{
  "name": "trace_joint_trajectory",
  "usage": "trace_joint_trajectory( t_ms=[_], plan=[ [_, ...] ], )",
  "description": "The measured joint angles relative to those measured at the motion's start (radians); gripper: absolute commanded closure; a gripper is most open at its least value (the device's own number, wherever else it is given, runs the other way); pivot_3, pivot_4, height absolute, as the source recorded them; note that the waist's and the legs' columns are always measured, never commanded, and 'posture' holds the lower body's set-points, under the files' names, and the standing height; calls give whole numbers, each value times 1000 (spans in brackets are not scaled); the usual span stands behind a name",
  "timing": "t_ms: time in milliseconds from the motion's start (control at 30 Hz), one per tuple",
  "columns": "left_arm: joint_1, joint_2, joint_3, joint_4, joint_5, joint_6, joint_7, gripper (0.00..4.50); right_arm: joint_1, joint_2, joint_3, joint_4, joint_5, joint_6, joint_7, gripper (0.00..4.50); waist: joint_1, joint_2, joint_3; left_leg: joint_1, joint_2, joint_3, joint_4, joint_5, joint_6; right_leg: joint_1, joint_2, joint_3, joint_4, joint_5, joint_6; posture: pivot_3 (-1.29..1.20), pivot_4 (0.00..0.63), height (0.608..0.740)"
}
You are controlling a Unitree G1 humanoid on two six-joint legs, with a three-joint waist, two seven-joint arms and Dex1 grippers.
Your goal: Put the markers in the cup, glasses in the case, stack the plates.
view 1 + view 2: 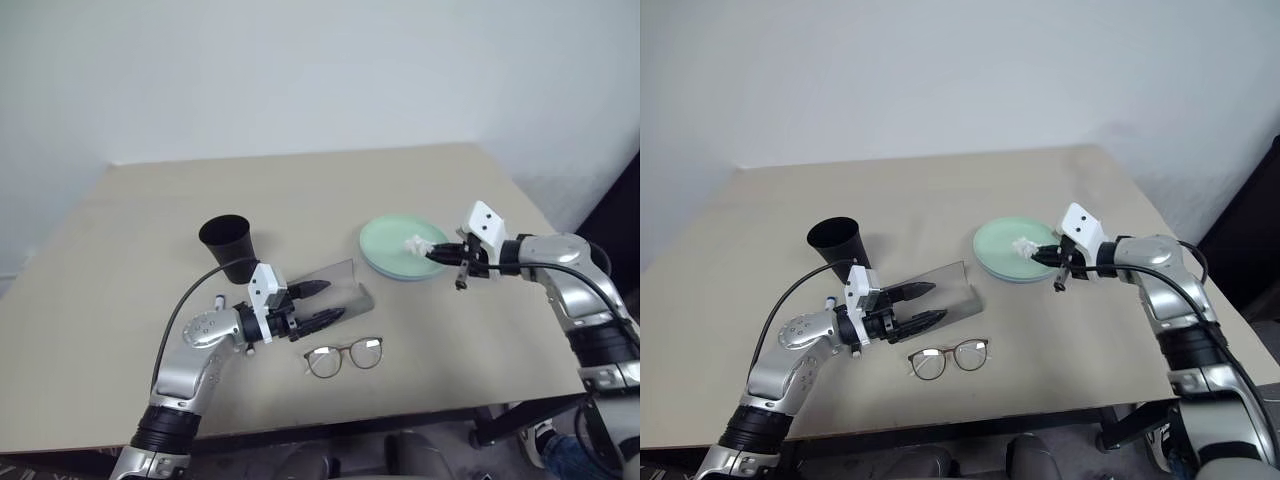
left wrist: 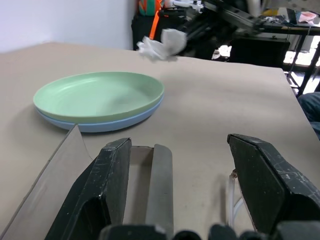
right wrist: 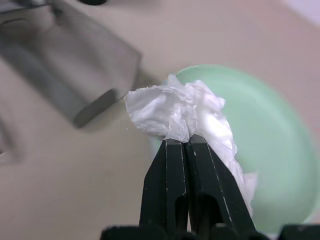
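The mint green plate (image 2: 100, 92) lies stacked on the light blue plate (image 2: 100, 124) at the table's right middle. My right gripper (image 1: 432, 252) is shut on a crumpled white tissue (image 3: 175, 112), held above the plates' right side. The grey case (image 1: 345, 300) lies open with its frosted lid (image 1: 330, 275) raised. My left gripper (image 1: 332, 300) is open at the case's left end, its fingers (image 2: 110, 175) on either side of a case wall. The glasses (image 1: 343, 356) lie folded on the table in front of the case. The black cup (image 1: 225, 240) stands upright behind my left wrist. A marker is partly in view behind my left wrist.
A short white stub with a bluish tip (image 1: 829, 299) pokes out behind my left wrist; it is part of a marker. The beige table (image 1: 300, 190) has bare surface at the back and far left. Its front edge runs close below the glasses.
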Motion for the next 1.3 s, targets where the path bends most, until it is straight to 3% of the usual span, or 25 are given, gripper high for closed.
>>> trace_joint_trajectory(
  t_ms=[100, 200, 533, 733, 933, 1100, 1300],
  plan=[
    [-6, -1, -1, 1, 3, 0, 0, 1247, -68, 55, 24, 135, -39, -45, -43, 4486, -1, 0, 0, 0, 1, 0, 0, 1, -2, 0, 1, 0, 0, 1, -1, 0, 0, 740],
    [-9, -1, -1, 1, 4, 0, 0, 1247, -113, 86, 37, 236, -62, -85, -54, 3887, -1, 0, 0, 0, 1, 0, 0, 2, -4, -1, 2, 0, 0, 4, -6, 0, 0, 740],
    [3, 0, 1, 1, 15, 0, 10, 1247, -169, 126, 43, 428, -111, -181, -54, 489, -8, 0, 0, -1, 1, 0, 0, 2, -4, -1, 2, 1, -1, 5, -7, 0, 0, 740],
    [1, 1, 1, 0, 15, 0, 10, 1247, -136, 114, -5, 365, -65, -195, 4, 489, -9, 0, 0, 0, 2, 0, 0, 1, -2, -1, 3, 1, -1, 5, -7, 0, 0, 740],
    [-14, 33, -1, 4, 22, 3, -19, 1247, 50, 54, -37, 163, 45, -203, 166, 489, -8, 0, 0, 0, 2, 0, 0, 0, -1, -1, 3, 0, -1, 2, -3, 0, 0, 740],
    [-49, 80, -21, 14, 22, 26, -101, 1247, 194, 10, -37, 47, 94, -165, 251, 489, -13, 1, 0, 0, 3, 2, 0, 0, 0, -1, 4, 2, 0, 2, -2, 0, 0, 740],
    [-121, 131, -49, 61, 19, 76, -225, 1247, 247, 5, -33, -8, 109, -159, 255, 489, -13, 1, 0, 1, 8, 3, 2, 1, -2, 1, 9, 1, 0, 2, -3, 0, 0, 740]
  ],
)
